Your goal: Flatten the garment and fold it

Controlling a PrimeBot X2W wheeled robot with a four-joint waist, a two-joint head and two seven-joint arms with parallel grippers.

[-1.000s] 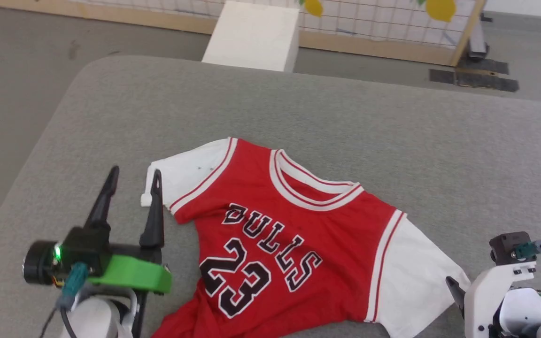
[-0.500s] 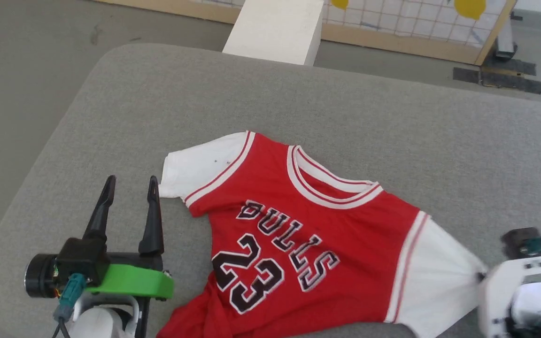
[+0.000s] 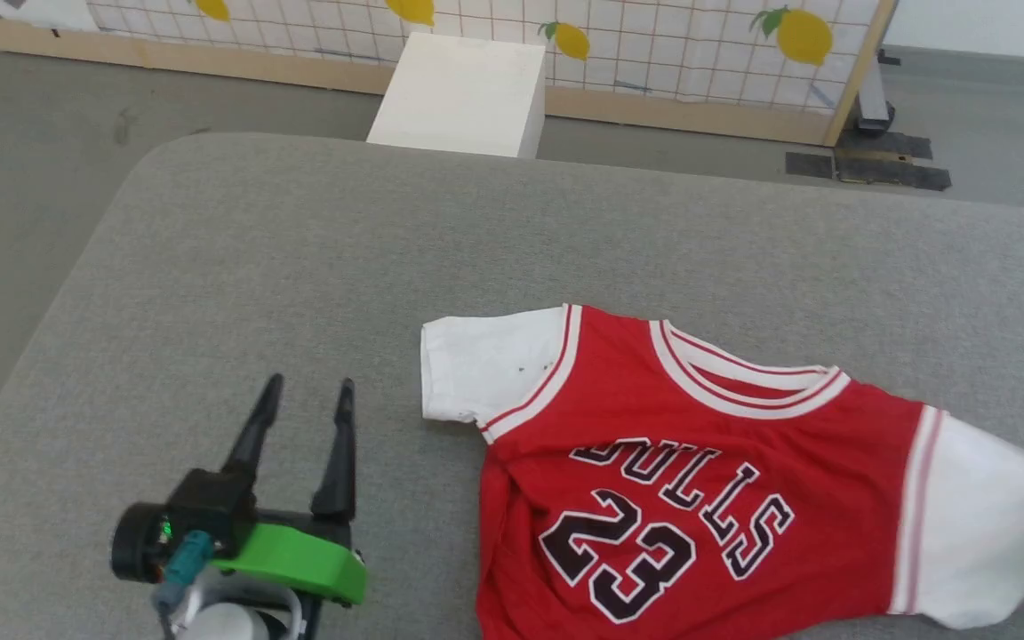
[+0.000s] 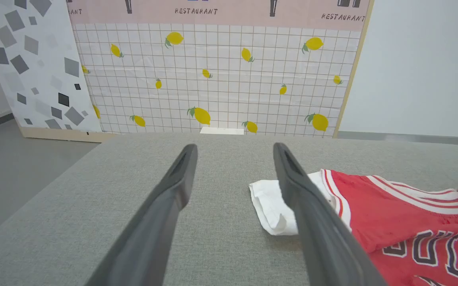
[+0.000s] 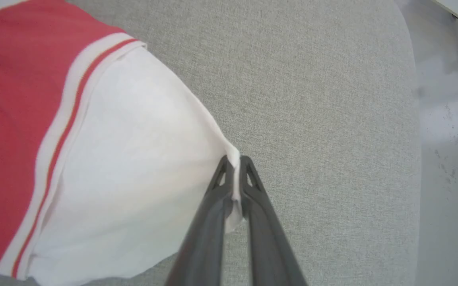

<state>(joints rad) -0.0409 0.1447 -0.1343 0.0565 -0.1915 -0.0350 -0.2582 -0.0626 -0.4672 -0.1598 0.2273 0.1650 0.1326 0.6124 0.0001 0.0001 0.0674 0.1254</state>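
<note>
Garment (image 3: 681, 480), a red "BULLS 23" T-shirt, lies face up on the grey padded surface (image 3: 299, 231), right of centre and toward the near edge; its long axis runs sleeve to sleeve, left to right, with the left end a little farther away than the right; the near-left hem looks bunched, so not yet flat.

Right gripper (image 5: 235, 159): jaws nearly together, pinching the cuff edge of the white right sleeve (image 5: 133, 167); cloth shows between the fingers and the sleeve tapers to a point at the grip.

Left gripper (image 3: 310, 384): jaws wide, nothing between them, well above bare padding; fingers point to the far side.

Key relation: the white left sleeve (image 3: 476, 369) lies to the right of the left gripper and slightly beyond its tips, apart from them; the left arm is much the nearer to it. Judgement: a reach right, far and down would bring that cuff between the jaws, then both arms could tension along the sleeve axis.

Containers: white block (image 3: 454, 93) on the floor past the far edge; cannot tell whether it holds anything.
</note>
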